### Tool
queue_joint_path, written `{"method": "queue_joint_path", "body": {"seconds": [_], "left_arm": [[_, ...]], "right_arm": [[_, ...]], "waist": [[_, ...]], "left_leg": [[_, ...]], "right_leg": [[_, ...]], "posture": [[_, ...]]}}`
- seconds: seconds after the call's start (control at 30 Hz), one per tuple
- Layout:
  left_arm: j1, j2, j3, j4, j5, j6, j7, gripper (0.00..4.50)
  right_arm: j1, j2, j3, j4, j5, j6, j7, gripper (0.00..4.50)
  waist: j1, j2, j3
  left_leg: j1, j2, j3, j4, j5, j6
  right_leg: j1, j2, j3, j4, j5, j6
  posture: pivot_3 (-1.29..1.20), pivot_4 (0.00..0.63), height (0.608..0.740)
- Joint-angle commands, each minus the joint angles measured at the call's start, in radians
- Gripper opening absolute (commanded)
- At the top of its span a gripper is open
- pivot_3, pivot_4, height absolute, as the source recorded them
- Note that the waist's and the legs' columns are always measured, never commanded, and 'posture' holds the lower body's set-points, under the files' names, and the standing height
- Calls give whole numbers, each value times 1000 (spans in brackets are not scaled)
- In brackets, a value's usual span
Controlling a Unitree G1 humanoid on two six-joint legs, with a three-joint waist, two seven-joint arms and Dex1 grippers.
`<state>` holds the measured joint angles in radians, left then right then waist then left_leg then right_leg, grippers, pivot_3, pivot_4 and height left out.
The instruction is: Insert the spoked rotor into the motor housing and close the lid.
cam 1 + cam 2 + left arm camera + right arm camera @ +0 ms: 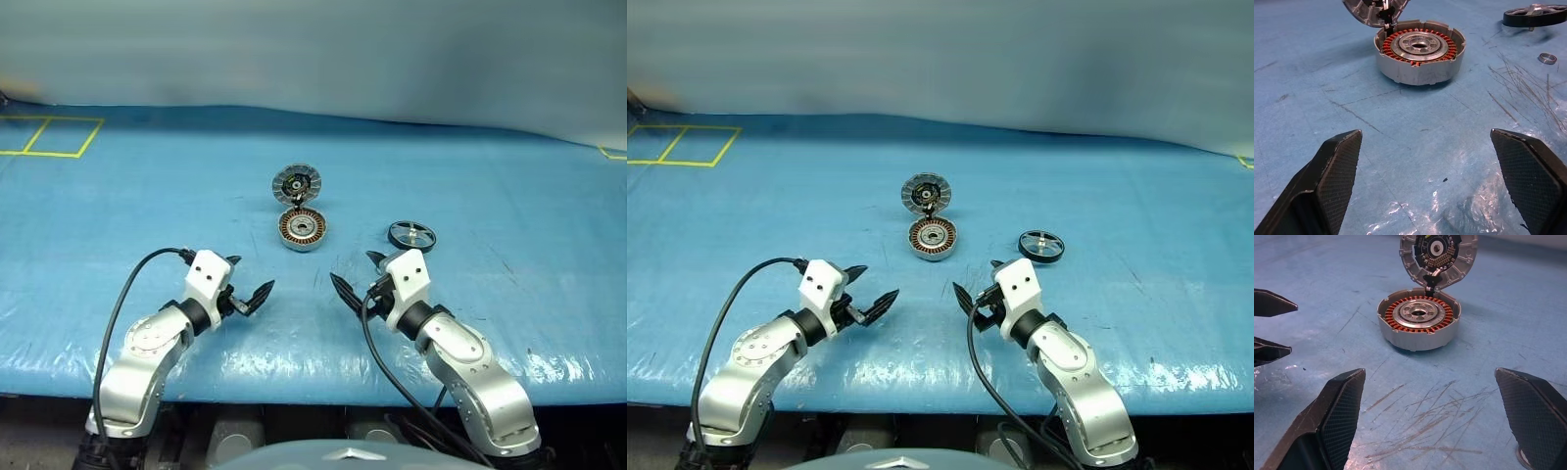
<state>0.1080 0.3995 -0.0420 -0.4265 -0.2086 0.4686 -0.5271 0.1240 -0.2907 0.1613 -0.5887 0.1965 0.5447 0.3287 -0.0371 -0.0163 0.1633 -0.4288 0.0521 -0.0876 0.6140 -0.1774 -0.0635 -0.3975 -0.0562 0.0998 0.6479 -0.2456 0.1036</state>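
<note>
The round silver-grey motor housing point(303, 231) sits mid-frame on the blue desk point(509, 294), its ribbed lid point(296, 184) propped upright for loading. The black spoked rotor point(411, 235) waits right of centre. My left gripper point(247, 285) and right gripper point(358, 278) hover spread and empty, flanking the approach.

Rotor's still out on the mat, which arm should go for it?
Probably the right. The spoked rotor lies just beyond the right gripper, which is open and empty. The left gripper, also open, sits across the motor housing from it.
</note>
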Motion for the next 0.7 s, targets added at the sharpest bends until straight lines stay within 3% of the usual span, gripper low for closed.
{"method": "queue_joint_path", "body": {"seconds": [0.03,0.7], "left_arm": [[-6,-1,-3,0,-7,-29,-6,4481],[-6,6,0,3,-3,-39,3,4481]], "right_arm": [[-1,-6,-2,-13,-9,-24,0,4454],[-25,2,5,15,-19,-39,3,4454]], "waist": [[0,0,0],[0,0,0]], "left_leg": [[0,0,0,0,0,0],[0,0,0,-1,0,0]], "right_leg": [[0,0,0,0,0,0],[0,0,0,-1,0,0]], "posture": [[0,150,740],[0,150,740]]}}
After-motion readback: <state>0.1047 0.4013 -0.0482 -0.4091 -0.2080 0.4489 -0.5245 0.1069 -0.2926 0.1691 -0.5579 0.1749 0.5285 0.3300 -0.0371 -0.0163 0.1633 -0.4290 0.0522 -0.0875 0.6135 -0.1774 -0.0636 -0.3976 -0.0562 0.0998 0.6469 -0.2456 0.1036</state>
